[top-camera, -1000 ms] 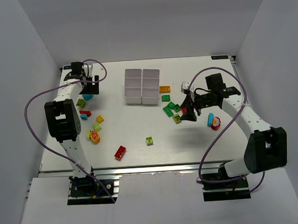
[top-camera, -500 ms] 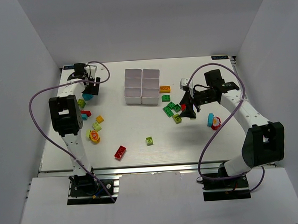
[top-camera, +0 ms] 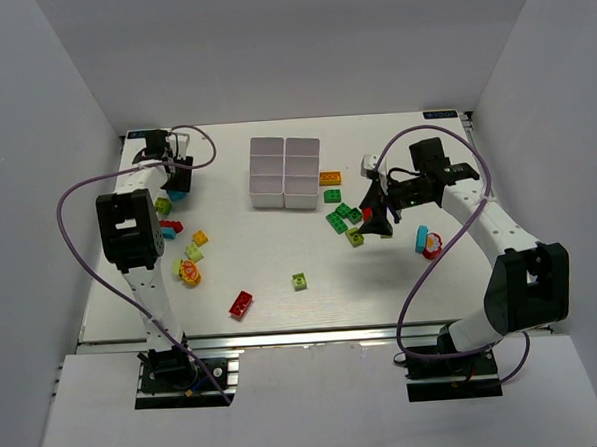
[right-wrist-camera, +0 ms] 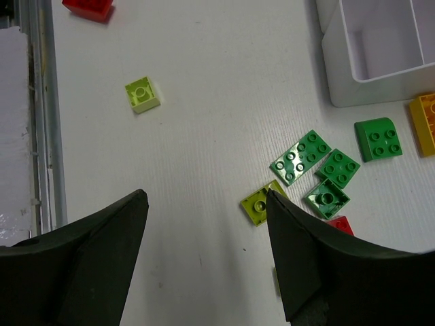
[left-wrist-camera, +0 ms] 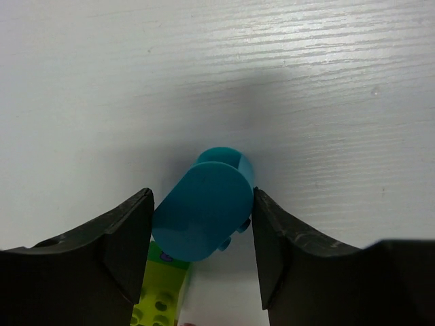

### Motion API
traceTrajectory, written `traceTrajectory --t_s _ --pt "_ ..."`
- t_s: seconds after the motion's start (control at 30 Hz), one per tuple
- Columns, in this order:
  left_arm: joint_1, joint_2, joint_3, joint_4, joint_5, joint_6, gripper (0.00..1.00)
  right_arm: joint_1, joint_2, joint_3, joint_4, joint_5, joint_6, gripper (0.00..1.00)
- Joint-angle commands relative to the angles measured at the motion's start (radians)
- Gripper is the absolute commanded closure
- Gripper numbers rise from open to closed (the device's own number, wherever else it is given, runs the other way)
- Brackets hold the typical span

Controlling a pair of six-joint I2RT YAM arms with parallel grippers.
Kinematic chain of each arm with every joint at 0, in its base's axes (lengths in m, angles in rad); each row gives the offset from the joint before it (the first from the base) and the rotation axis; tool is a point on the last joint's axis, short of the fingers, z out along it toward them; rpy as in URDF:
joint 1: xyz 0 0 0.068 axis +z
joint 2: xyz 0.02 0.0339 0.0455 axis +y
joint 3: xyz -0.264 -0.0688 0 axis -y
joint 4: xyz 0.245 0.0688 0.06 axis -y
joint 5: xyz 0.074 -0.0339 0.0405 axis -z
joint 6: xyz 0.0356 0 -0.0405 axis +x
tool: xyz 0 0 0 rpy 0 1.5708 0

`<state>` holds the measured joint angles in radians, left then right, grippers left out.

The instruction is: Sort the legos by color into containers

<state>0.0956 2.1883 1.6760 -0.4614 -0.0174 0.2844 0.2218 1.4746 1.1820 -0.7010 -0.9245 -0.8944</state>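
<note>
Left gripper (left-wrist-camera: 202, 195) closed against both sides of a light blue brick (left-wrist-camera: 204, 217); lime brick (left-wrist-camera: 160, 302) just beside. Right gripper (right-wrist-camera: 206, 197) wide, empty, above green bricks (right-wrist-camera: 301, 157).

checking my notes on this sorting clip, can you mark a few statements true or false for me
1. The left gripper has a blue brick between its fingers. True.
2. The right gripper holds a green brick. False: it is open and empty, with the green bricks lying below it.
3. The white tray already has bricks in it. False: its compartments look empty.
4. A red brick lies alone, well clear of the tray. True.
</note>
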Motion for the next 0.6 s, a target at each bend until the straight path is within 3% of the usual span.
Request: traceTrajectory --t_s 0.0,0.33,0.47,0.57 --pt "0.006 -0.005 -0.007 0.03 0.016 -0.031 0.39 -0.004 -0.025 0.016 0.021 -0.036 0.011 0.25" --pt "0.007 -0.105 -0.074 0.082 0.19 -0.185 0.87 -0.006 -0.072 -0.028 0.06 -0.034 0.035 0.25" --pt "0.006 -0.206 -0.15 0.105 0.275 -0.264 0.98 -0.004 -0.095 -0.051 0.078 -0.036 0.051 0.25" --pt "0.006 -0.309 -0.24 0.148 0.327 -0.318 0.98 -0.006 -0.109 -0.067 0.087 -0.04 0.06 0.26"
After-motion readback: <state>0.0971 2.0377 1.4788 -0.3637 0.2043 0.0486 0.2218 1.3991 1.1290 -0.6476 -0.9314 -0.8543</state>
